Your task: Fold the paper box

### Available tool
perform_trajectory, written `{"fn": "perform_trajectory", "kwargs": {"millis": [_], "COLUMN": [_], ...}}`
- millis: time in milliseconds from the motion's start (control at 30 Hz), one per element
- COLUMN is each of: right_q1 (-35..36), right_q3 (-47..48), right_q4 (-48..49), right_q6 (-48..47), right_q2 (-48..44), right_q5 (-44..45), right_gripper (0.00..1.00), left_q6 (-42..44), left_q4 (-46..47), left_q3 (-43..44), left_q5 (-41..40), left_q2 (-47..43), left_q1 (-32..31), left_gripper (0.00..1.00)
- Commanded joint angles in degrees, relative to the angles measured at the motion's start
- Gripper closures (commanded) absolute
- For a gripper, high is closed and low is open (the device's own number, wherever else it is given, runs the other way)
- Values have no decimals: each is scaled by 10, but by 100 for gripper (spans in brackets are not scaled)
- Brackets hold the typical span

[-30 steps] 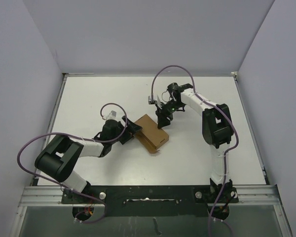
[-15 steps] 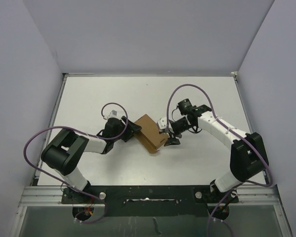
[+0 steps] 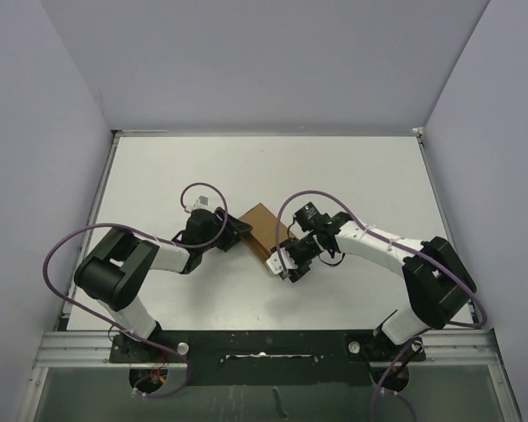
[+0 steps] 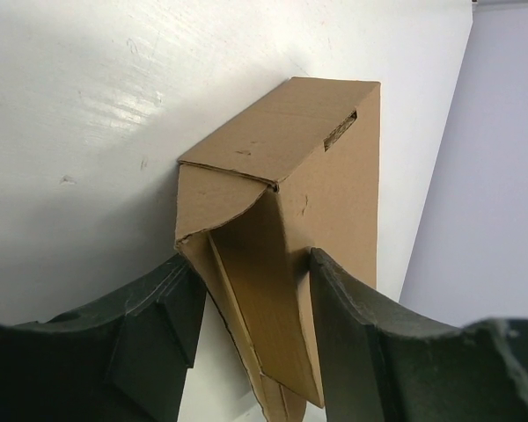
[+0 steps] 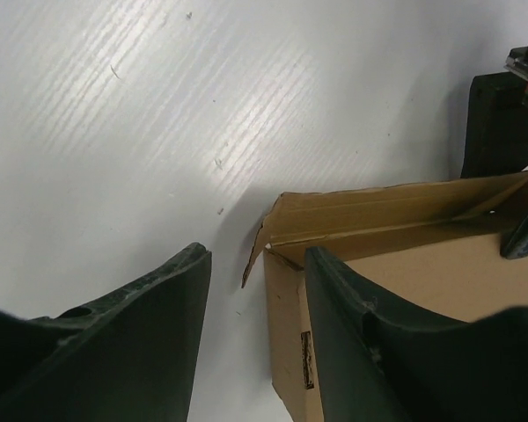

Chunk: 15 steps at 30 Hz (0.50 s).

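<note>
Brown corrugated cardboard, already raised into a small rectangular paper box, lies aslant on the white table at the middle of the overhead frame, with one long side not yet closed. Your left gripper has narrowed from wide open over the last second and now appears to straddle that open side. In the left wrist view both dark fingers straddle the open long side at the bottom of the frame, while the closed far end with its slot points to the upper right.

Your right gripper has swung from the upper right of the box, down along its side, to the corner at the box's lower right in the overhead view. Its jaws stand about half apart and hold nothing. In the right wrist view they straddle a small flap that sticks out from the corner, with the right-hand finger lying over the box's top face.

The shift suggests the left arm is steadying the box so that the right can tuck that stray flap in. The folding looks well advanced, with the open side and this corner left to do.
</note>
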Motion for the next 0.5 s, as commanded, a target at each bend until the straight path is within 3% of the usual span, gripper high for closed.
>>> {"fn": "perform_trajectory", "kwargs": {"millis": [0,467], "right_q1": [13,48], "right_q3": [-2,0], "right_q4": [36,28], "right_q6": [-17,-27], "right_q2": [9,32], "right_q5": [40,100], "right_gripper": [55,72], "left_q6": [5,4], "left_q4": [2,4], "left_q3": [12,11], "left_q5": [0,12], "left_q2": [20,23], "left_q1": [4,7], "left_gripper": [54,54]}}
